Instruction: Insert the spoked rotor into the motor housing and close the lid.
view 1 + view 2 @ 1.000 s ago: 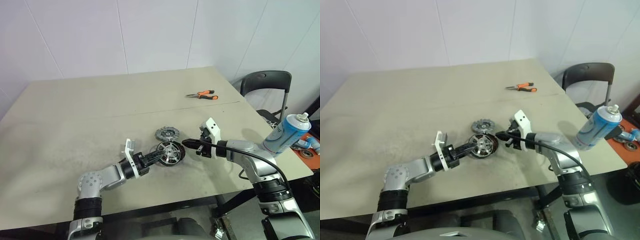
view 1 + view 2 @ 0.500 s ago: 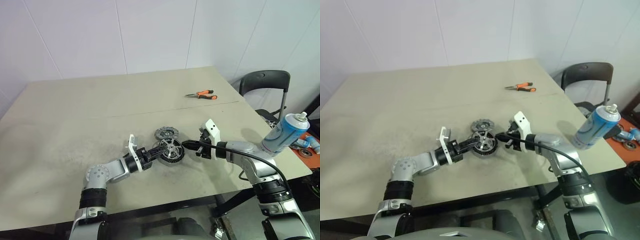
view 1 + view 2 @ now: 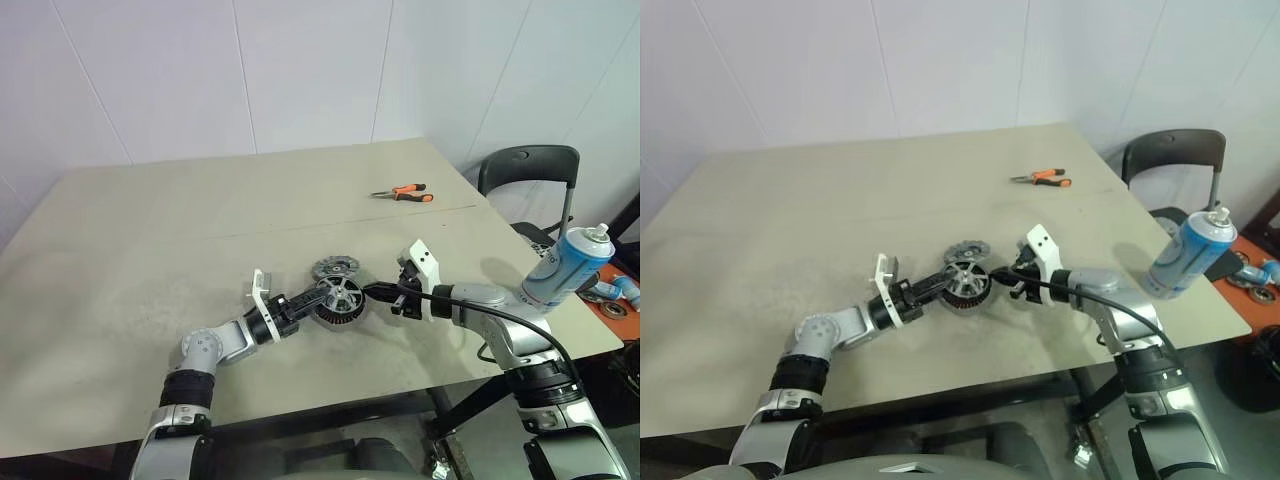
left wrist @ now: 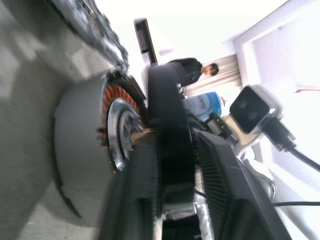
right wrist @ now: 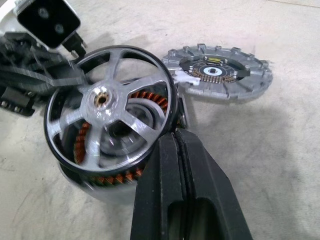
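Right wrist view: spoked rotor [image 5: 112,107] tilted over motor housing [image 5: 95,185] windings.

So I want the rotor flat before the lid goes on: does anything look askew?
Yes. The spoked rotor sits tilted over the motor housing, one edge raised, with copper windings showing below it. The left gripper is at its rim. The lid lies flat on the table behind.

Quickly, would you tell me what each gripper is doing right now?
Left gripper: fingers either side of the spoked rotor's rim; grip or release cannot be told.
Right gripper: shut, empty, tips beside the motor housing.
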